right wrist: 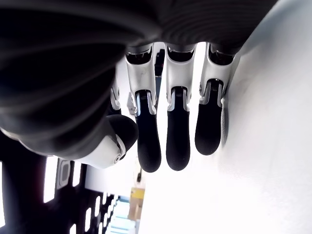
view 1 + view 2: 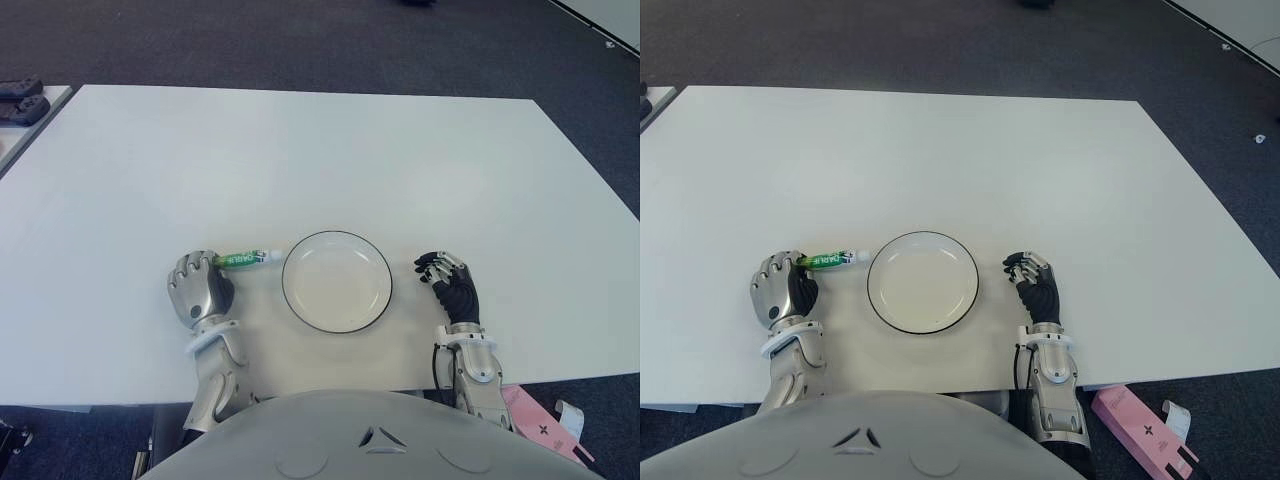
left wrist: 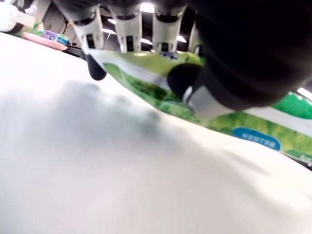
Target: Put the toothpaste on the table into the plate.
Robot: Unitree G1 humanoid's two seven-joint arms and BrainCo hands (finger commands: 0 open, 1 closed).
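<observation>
A green toothpaste tube point(image 2: 243, 258) lies on the white table point(image 2: 320, 150), left of centre, cap nearly touching the empty plate point(image 2: 337, 281). The left hand point(image 2: 198, 285) curls around its tail; lifting remains. The right hand point(image 2: 452, 285), right of the plate, hangs relaxed, holding nothing

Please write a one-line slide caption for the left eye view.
Left hand grasps the toothpaste beside the empty plate; right hand idle.
</observation>
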